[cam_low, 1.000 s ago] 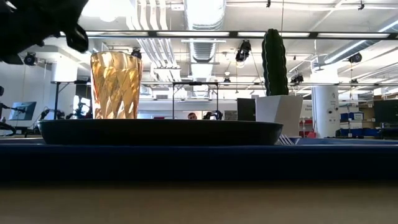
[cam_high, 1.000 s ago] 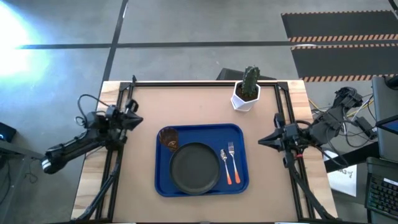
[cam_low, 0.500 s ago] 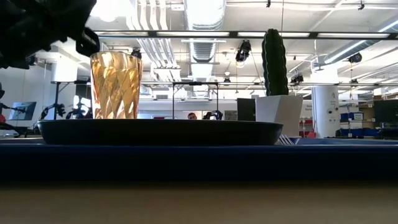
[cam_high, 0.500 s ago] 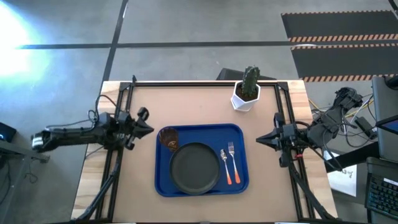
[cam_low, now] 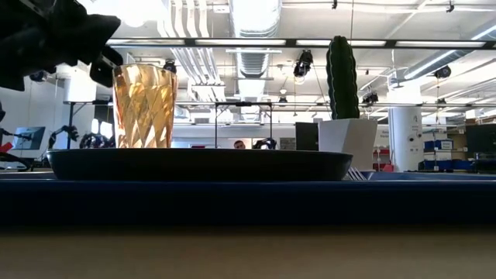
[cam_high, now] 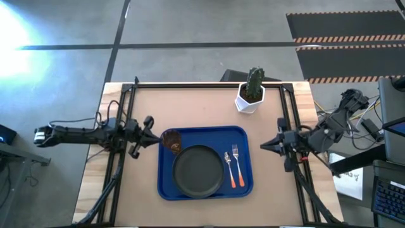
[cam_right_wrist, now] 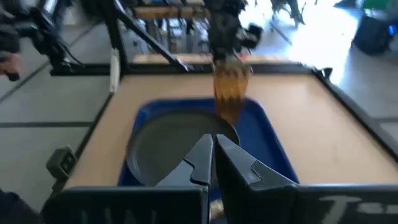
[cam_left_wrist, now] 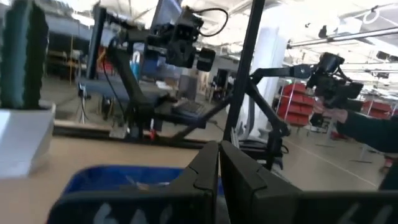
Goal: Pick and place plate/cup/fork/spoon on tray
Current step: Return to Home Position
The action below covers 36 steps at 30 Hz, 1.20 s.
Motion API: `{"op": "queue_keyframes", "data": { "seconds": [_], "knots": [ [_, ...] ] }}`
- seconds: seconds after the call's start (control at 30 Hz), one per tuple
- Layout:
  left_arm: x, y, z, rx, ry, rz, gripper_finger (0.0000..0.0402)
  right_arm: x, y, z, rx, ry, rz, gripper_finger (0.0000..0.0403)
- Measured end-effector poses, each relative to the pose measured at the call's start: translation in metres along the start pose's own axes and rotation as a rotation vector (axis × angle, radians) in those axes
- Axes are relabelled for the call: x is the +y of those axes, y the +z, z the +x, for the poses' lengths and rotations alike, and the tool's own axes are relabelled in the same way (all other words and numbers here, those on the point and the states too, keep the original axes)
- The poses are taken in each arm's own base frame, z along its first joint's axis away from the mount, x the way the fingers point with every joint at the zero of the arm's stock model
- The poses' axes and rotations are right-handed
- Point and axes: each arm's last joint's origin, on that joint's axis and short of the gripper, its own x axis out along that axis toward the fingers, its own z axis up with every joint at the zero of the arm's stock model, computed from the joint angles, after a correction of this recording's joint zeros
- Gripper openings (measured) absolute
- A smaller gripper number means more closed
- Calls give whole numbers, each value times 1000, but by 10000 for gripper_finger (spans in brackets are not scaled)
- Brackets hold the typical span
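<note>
I see my left tool (cam_high: pixel 154 131) clenched beside the cup (cam_high: pixel 171 140) and my right tool (cam_high: pixel 264 145) clenched off the tray's (cam_high: pixel 212 133) right edge. Plate (cam_high: pixel 198 170), spoon (cam_high: pixel 228 166) and fork (cam_high: pixel 236 161) lie inside it.

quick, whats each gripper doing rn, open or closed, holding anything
Left gripper: closed, holding nothing, just off the left side of the blue rectangular plastic tray.
Right gripper: closed, holding nothing, off the tray's right side.

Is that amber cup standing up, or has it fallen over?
Upright. In the low view the cup stands straight on the tray, rim up, behind the plate.
</note>
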Motion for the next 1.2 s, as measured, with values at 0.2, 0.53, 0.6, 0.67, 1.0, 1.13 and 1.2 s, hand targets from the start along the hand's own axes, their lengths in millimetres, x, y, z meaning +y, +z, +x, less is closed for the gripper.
{"op": "queue_keyframes", "data": {
  "seconds": [0.2, 0.53, 0.6, 0.67, 1.0, 1.13, 1.2],
  "knots": [
    [-3, 7, -3, -18, -19, 23, 0, -17, -23, -16, -66, 17, 120, 9],
    [-8, 14, -10, -38, -25, 30, 0, -47, -69, -41, -383, 72, 159, 9],
    [-8, 12, -11, -20, -21, 23, 0, -52, -74, -45, -407, 79, 179, 9],
    [-7, 11, -12, -2, -16, 17, 0, -55, -86, -45, -377, 80, 177, 9],
    [-8, 12, -14, -24, -11, 36, 0, -55, -106, -41, -320, 127, 238, 9],
    [-8, 11, -14, -18, -10, 35, 0, -53, -114, -39, -216, 227, 332, 9],
    [-8, 12, -14, -19, -9, 35, 0, -51, -116, -38, -183, 272, 355, 9]
  ]
}}
